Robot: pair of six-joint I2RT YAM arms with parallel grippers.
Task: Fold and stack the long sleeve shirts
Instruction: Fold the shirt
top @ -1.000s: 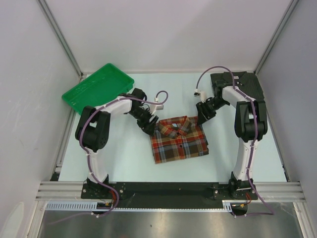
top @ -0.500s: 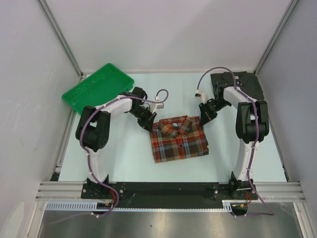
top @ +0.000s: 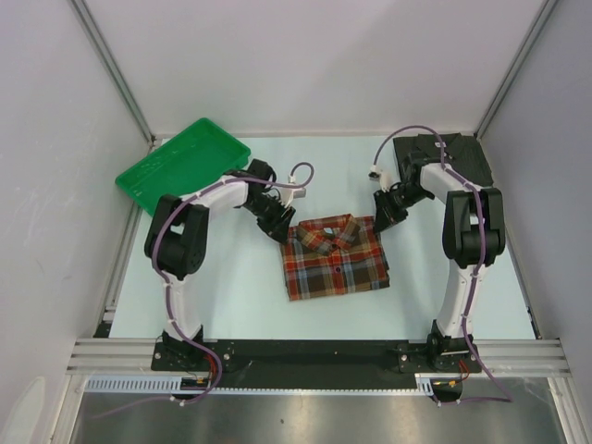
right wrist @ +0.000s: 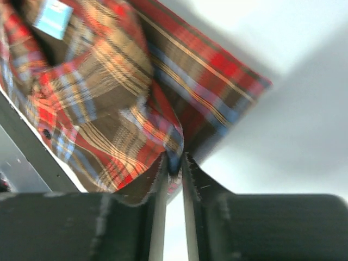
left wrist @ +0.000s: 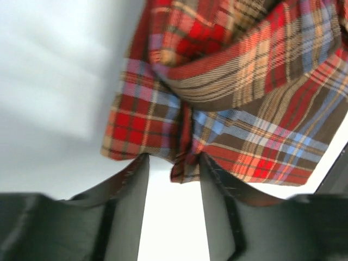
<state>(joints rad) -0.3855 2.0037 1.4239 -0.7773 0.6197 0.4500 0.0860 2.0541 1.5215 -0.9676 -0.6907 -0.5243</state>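
The plaid shirt (top: pixel 335 259), woven red, brown and light blue cloth folded into a rectangle, lies on the pale table (top: pixel 231 282). At its far right corner the right gripper (right wrist: pixel 174 166) pinches a soft fold. At its far left corner the left gripper (left wrist: pixel 173 163) has its fingers spread around the hem. Far right of it lies the matte charcoal shirt (top: pixel 453 153), and far left a rectangular green plastic tray (top: pixel 180 165).

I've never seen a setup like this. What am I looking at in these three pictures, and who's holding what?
It's a two-armed robot: left arm and right arm, bolted at the near edge of a table. The wide picture looks down from above. On it lie a folded plaid shirt, a green tray and a dark grey shirt. The close-ups come from a camera on each wrist. The left pincer stands open at the plaid's edge; the right pincer pinches a fold of it.
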